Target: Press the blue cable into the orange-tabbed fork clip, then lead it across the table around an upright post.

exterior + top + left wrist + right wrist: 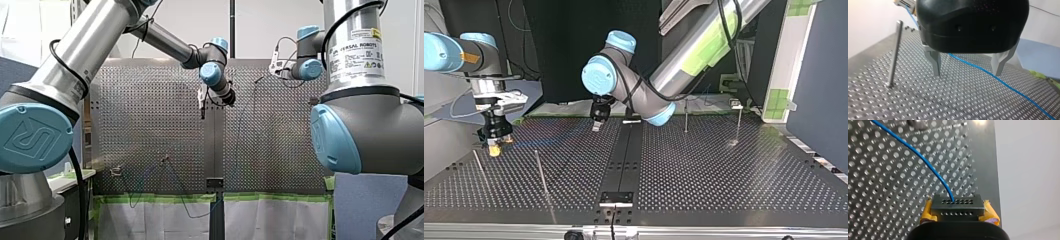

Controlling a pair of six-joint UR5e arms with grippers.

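Blue cable (920,156), its dark end block held in my right gripper (957,206) at the top view's left, runs under my wide-open left gripper (967,74); closing off-centre could shove it aside.

Two robot arms reach forward with both grippers pointing down, one spread open and one gripping a dark block.

My left arm (100,35) enters from the front view's left, stretches toward the middle and bends sharply at its blue-capped wrist. Its black left gripper (968,67) hangs downward with its two metal fingers (936,63) standing well apart, gripping nothing. My right arm (360,90) enters from that view's right, and its forearm reaches far ahead. At the top view's left, the right gripper (958,206) points straight down and sits low. Its yellow pads (990,213) grip the sides of the dark block on the blue cable (923,160), which leaves from between the fingertips.
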